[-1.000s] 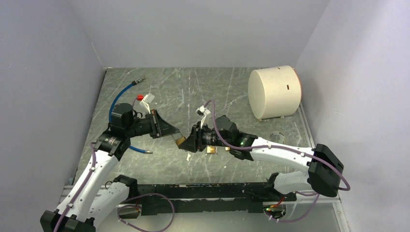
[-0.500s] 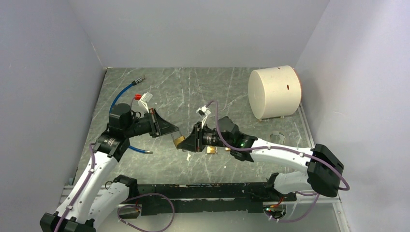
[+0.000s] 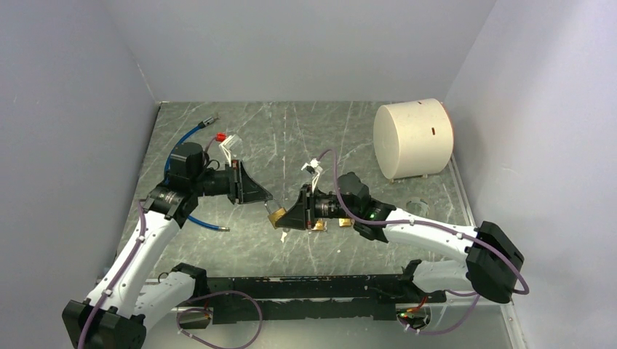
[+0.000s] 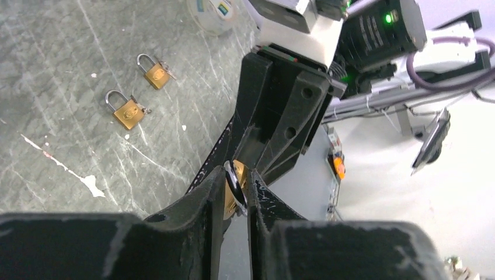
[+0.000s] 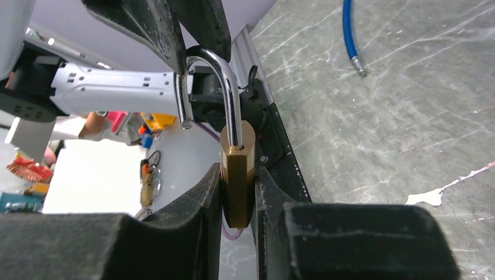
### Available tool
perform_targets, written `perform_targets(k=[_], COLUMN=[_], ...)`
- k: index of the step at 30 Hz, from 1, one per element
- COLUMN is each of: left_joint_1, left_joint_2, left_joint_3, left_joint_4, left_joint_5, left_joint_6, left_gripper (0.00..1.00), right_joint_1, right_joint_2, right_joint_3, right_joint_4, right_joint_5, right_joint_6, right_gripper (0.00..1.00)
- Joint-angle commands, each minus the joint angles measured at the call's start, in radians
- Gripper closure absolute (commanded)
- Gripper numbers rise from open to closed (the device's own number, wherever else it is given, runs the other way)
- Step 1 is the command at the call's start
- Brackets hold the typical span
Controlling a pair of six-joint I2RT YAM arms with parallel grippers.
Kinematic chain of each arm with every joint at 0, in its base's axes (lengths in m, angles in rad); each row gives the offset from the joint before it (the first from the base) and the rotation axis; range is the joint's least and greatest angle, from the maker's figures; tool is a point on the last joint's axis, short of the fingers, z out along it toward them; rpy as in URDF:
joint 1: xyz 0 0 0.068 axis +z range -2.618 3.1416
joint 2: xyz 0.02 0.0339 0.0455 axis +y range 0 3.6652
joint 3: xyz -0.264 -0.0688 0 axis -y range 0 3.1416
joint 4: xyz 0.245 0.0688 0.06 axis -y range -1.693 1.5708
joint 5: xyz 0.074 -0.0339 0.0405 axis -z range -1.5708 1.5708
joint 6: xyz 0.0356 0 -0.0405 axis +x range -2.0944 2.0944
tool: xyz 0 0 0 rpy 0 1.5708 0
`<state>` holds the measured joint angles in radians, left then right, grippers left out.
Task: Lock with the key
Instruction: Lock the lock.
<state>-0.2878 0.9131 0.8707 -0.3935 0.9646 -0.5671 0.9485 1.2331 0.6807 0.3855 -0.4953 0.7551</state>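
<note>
The right gripper (image 5: 237,174) is clamped on the brass body of the padlock (image 5: 237,149), holding it upright off the table (image 3: 291,131) near the middle of the top view. Its shackle (image 5: 230,87) stands open (one leg hangs free of the body). The left gripper (image 4: 234,184) meets it from the left, jaws narrow with the shackle's loop between them; whether they actually pinch it, I cannot tell. On the table, in the upper left of the left wrist view, lie a second padlock (image 4: 126,111) and a third padlock (image 4: 155,72), near each other. A white cylinder (image 3: 412,138) sits at the upper right of the top view.
</note>
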Motion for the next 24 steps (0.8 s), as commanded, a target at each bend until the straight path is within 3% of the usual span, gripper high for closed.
perform_targets(k=[1, 11, 24], left_joint_1=[0.003, 0.003, 0.003], left_joint_2=[0.007, 0.070, 0.058], left_joint_3=[0.059, 0.131, 0.108], left_joint_4=[-0.010, -0.233, -0.237], left_joint_5=[0.147, 0.171, 0.246], left_joint_6=[0.106, 0.304, 0.335], left_gripper=[0.78, 0.86, 0.75], right_joint_1=[-0.031, -0.065, -0.075], right_joint_2=[-0.038, 0.007, 0.056], right_joint_3=[0.055, 0.050, 0.047], right_joint_4=[0.046, 0.164, 0.273], right_joint_5=[-0.141, -0.271, -0.303], right_joint_6=[-0.013, 0.056, 0.136], right_gripper=[1.00, 1.00, 1.00])
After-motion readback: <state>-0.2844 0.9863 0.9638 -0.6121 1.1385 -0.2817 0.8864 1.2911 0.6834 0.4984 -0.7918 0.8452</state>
